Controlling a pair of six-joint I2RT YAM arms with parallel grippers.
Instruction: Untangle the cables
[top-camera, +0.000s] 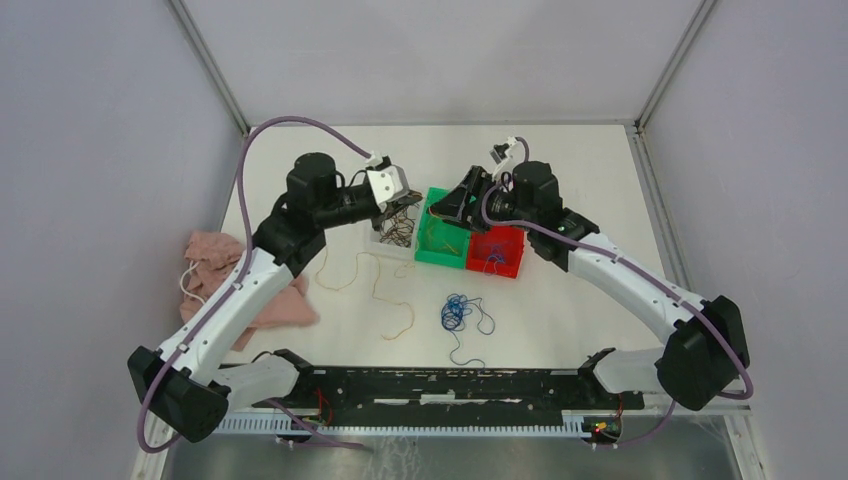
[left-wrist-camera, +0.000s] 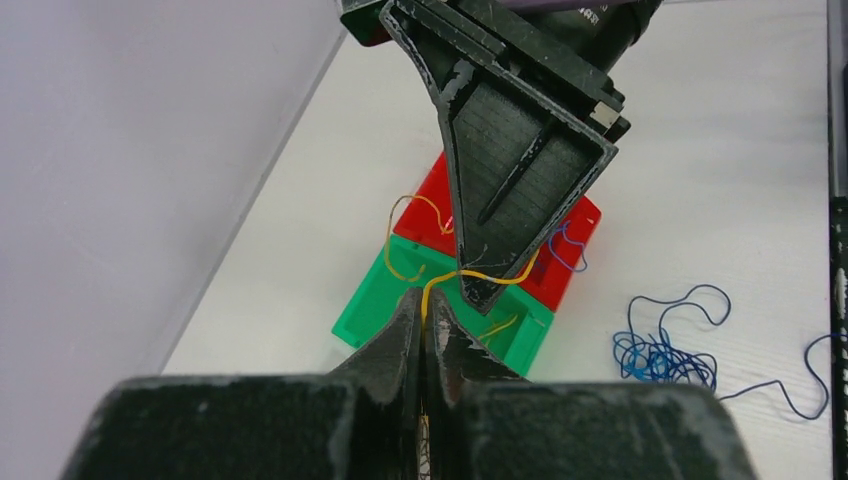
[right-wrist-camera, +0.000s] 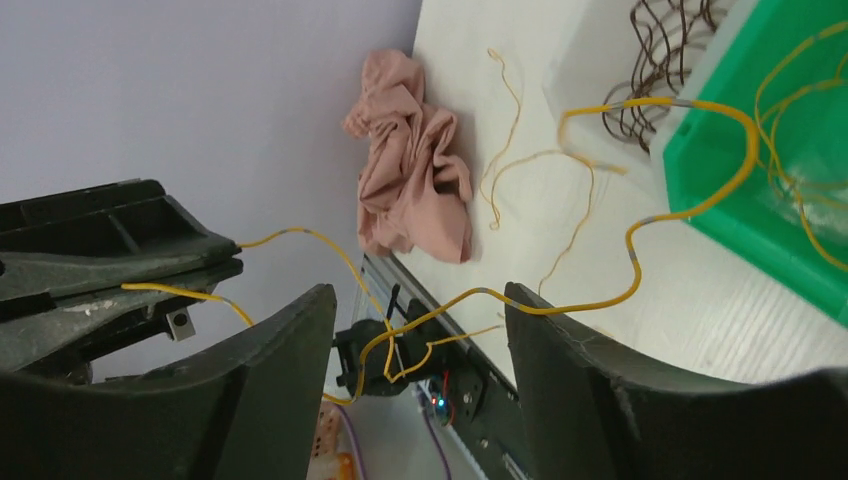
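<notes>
Left gripper (left-wrist-camera: 426, 305) is pinched shut on a yellow cable (left-wrist-camera: 455, 272); the contact point is hidden between the fingers. That strand crosses the wide-open, empty right gripper (right-wrist-camera: 418, 300) above the green bin (top-camera: 438, 258), toward the far edge. Blue cables (top-camera: 457, 312) lie loose toward the near edge. Brown cables (top-camera: 398, 235) are partly hidden beneath the left gripper. Pink cloth (top-camera: 225, 270) sits at the left edge.

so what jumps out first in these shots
A yellow-orange wire strand hangs in the air between the two arms, above the green plastic bin. The left fingers are shut on it, and it passes between the open right fingers. A tangled blue wire bundle lies on the table near the red plastic bin, and a crumpled pink cloth sits far left.
</notes>
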